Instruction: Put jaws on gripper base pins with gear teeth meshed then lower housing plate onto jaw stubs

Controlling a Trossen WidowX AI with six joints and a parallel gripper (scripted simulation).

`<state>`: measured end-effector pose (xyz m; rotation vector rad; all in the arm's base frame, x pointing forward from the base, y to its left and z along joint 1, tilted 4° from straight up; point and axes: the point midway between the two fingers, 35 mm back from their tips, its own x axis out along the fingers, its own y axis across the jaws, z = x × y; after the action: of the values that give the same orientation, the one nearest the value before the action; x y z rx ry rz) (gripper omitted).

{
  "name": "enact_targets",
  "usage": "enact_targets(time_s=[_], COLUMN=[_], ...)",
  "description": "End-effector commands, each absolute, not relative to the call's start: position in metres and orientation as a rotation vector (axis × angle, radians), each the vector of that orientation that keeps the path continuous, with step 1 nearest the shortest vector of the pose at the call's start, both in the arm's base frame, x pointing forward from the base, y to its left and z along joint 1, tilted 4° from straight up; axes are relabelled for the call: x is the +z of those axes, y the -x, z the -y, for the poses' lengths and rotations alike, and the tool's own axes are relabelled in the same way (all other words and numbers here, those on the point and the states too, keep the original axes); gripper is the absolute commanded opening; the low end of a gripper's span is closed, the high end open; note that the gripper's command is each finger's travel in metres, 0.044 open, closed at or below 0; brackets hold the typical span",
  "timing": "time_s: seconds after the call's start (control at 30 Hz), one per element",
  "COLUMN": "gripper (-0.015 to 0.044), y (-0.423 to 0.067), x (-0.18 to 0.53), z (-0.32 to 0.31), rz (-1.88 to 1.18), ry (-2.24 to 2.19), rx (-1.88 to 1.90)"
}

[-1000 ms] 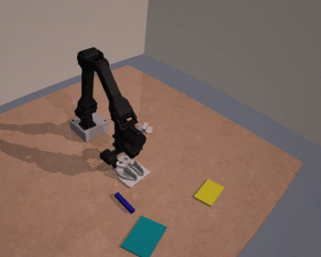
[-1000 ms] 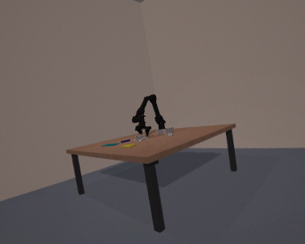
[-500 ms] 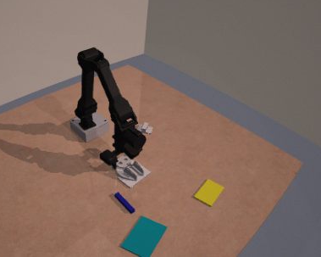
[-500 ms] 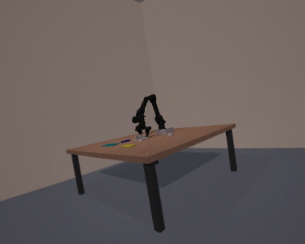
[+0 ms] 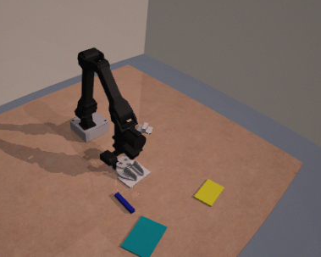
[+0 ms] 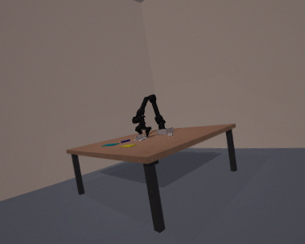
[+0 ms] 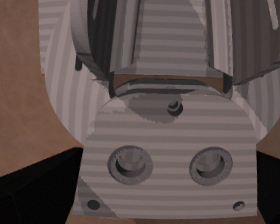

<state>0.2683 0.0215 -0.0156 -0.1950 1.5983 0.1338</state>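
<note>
My gripper (image 5: 121, 157) (image 7: 165, 158) is shut on the housing plate (image 5: 123, 161) (image 7: 170, 195), with a black finger at each side edge. The plate lies over the rear of the gripper base (image 5: 144, 173) (image 7: 51, 35). Two grey jaws, the left jaw (image 7: 95, 37) and the right jaw (image 7: 250, 42), stand side by side on the base and point away from the arm. Pale round shapes show inside the plate's two large holes, off-centre toward the jaws. The plate hides the gear teeth and pins. Whether it touches the stubs cannot be told.
A small white block (image 5: 145, 128) (image 6: 170, 132) stands behind the wrist, beside the arm. A blue bar (image 5: 124, 203), a teal sheet (image 5: 144, 237) and a yellow sheet (image 5: 209, 192) lie on the table beyond the base. The arm's white foot (image 5: 91, 131) stands behind.
</note>
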Motion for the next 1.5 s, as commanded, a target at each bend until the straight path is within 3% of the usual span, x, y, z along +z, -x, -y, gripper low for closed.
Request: enact_targets(time_s=[0.0,1.47], gripper=[0.0351,0.0351], y=[-0.2682,-0.2680], x=[-0.0172,-0.0233], z=[-0.0206,-0.0203], rz=[-1.598,-1.598], ry=[0.203,0.204], rx=[0.135,0.136])
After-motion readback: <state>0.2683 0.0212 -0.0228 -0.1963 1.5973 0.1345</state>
